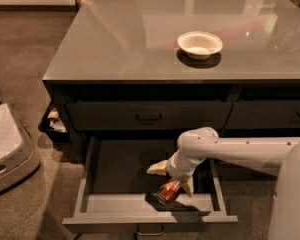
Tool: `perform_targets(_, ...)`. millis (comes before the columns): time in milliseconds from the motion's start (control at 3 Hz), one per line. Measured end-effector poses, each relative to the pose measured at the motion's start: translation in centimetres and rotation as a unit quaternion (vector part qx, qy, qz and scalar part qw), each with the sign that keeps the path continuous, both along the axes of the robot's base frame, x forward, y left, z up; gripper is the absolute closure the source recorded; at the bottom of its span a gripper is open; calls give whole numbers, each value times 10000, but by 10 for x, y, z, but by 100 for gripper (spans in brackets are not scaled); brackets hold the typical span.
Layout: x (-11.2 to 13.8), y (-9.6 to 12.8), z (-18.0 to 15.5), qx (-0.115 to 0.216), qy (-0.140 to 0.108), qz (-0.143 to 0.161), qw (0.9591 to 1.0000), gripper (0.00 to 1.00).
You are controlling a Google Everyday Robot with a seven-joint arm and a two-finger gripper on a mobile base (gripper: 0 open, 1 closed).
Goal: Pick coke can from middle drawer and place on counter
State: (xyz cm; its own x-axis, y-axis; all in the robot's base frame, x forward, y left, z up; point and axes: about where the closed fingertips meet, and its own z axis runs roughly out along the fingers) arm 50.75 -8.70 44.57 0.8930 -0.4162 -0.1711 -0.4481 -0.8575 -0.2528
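The tool (173, 178) hung low in the middle drawer (117, 203) with its fingers spread wide, and the coke can (168, 190) lay slanted on its side right below it, near the front wall.

One coke can (168, 191) in one open middle drawer (140, 204), near. One white bowl (200, 44) on one counter (120, 39), far. Two shut drawers: left drawer (115, 115), right drawer (270, 115). One gripper (173, 178), fingers spread, over the can.

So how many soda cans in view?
1: a small red cylindrical soda can lying near the front of the open grey middle drawer, under the gripper; the arm could hide others.
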Motion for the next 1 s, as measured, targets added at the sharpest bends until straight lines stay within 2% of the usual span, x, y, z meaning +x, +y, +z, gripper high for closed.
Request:
perform_targets(333, 4, 9, -36, 45, 105, -50, 9999, 0)
perform_targets(667, 6, 19, -64, 92, 142, -41, 9998, 8)
perform_targets(1000, 7, 26, -83, 155, 145, -11, 9998, 27)
